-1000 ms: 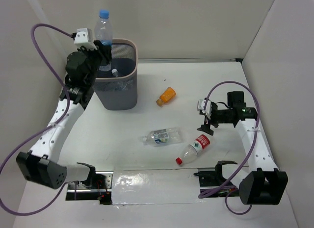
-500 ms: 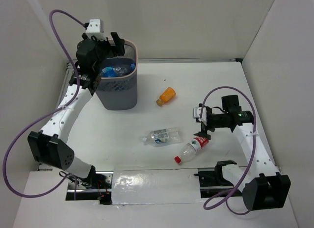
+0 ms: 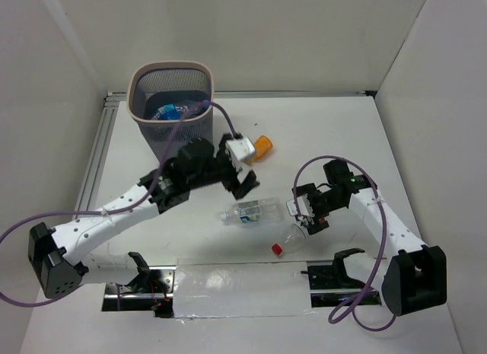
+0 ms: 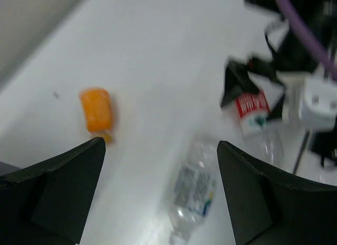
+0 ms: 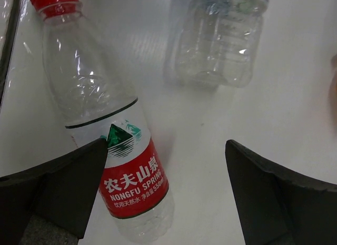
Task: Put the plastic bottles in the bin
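The bin (image 3: pixel 172 64) stands at the back left with bottles (image 3: pixel 172 110) lying inside it. Three plastic bottles lie on the table: a short orange one (image 3: pixel 261 146) (image 4: pixel 96 110), a clear one with a white-blue label (image 3: pixel 251 212) (image 4: pixel 195 192) (image 5: pixel 218 34), and a red-labelled, red-capped one (image 3: pixel 293 234) (image 5: pixel 126 166) (image 4: pixel 251 108). My left gripper (image 3: pixel 240 183) (image 4: pixel 160 147) hovers open high above and behind the clear bottle. My right gripper (image 3: pixel 304 214) (image 5: pixel 166 145) is open low over the red-labelled bottle, whose labelled end lies against its left finger.
White walls close in the table at the back and both sides. A metal rail (image 3: pixel 99 152) runs along the left edge. The two grippers are close together mid-table, with purple cables (image 3: pixel 316 165) looping above the arms.
My left gripper opened over the bin, dropped a blue-capped bottle in, then swung right and forward to mid-table. The right gripper moved forward and down onto the red-labelled bottle.
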You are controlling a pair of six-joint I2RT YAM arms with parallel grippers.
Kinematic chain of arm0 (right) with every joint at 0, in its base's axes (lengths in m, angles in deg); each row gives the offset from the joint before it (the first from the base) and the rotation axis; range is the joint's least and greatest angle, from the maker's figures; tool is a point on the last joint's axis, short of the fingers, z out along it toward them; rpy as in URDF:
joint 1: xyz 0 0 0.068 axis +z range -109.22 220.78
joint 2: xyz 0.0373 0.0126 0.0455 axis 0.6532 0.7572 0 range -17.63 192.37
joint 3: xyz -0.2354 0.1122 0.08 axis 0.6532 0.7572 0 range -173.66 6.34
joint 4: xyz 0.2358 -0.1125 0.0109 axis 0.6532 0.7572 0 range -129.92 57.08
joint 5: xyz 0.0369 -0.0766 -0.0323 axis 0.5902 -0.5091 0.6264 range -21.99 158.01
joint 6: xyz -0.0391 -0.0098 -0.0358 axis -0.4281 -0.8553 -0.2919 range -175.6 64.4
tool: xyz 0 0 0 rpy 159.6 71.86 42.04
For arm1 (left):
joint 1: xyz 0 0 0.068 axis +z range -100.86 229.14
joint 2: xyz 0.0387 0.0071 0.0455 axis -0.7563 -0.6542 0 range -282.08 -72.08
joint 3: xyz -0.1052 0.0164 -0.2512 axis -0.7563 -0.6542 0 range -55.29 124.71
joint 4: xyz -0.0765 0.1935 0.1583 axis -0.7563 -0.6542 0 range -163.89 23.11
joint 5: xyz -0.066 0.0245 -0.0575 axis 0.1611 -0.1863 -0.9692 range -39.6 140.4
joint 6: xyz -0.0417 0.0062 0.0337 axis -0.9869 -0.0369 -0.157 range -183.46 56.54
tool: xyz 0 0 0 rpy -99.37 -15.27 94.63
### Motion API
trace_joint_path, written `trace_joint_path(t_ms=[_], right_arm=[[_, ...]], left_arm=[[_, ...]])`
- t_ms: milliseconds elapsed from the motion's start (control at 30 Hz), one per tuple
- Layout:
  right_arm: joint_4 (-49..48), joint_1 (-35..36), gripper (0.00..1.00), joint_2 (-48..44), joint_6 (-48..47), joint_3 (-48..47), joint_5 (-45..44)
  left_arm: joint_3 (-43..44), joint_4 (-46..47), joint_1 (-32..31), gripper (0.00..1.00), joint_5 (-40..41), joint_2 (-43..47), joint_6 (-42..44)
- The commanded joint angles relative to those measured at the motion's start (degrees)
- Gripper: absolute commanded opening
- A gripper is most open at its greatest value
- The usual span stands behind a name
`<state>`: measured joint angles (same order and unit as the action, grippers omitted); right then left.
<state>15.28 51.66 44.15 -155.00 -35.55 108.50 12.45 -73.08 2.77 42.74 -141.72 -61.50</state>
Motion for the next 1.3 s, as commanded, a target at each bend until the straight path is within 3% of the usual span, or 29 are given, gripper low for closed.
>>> trace_joint_path(t_ms=[0, 200, 433, 767, 1000, 1133, 1267], right_arm=[[4.4, 0.7, 0.99, 0.9, -8.0, 1.1, -4.1], [4.5, 2.0, 0.96, 0.7, -10.8, 5.8, -7.5], [1.8, 2.5, 0.95, -1.8, -10.8, 10.6, -9.8], [3.2, 0.3, 0.95, -4.1, -6.3, 3.6, -4.4], [5.4, -2.8, 0.95, -2.4, 5.5, -3.0, 0.3], [4.8, -2.3, 0.98, 3.4, 21.0, -9.9, 5.2], [2.9, -2.3, 1.00, 5.3, 28.4, -10.7, 8.5]], left_arm=[[-5.2, -3.9, -4.4, 1.00, 2.7, 0.7, 3.8], [-14.6, -1.5, -7.8, 1.00, 4.0, 3.6, 2.4], [-16.1, -1.5, -11.6, 1.00, 8.2, 3.6, 1.3], [-20.6, -2.1, -12.7, 1.00, 11.3, 7.1, -0.5], [-22.4, -3.1, -13.7, 1.00, 11.8, 6.5, -0.5], [-22.4, -1.8, -14.8, 1.00, 12.3, 5.0, 2.3], [-21.1, -0.7, -14.8, 1.00, 12.3, 1.2, 5.7]])
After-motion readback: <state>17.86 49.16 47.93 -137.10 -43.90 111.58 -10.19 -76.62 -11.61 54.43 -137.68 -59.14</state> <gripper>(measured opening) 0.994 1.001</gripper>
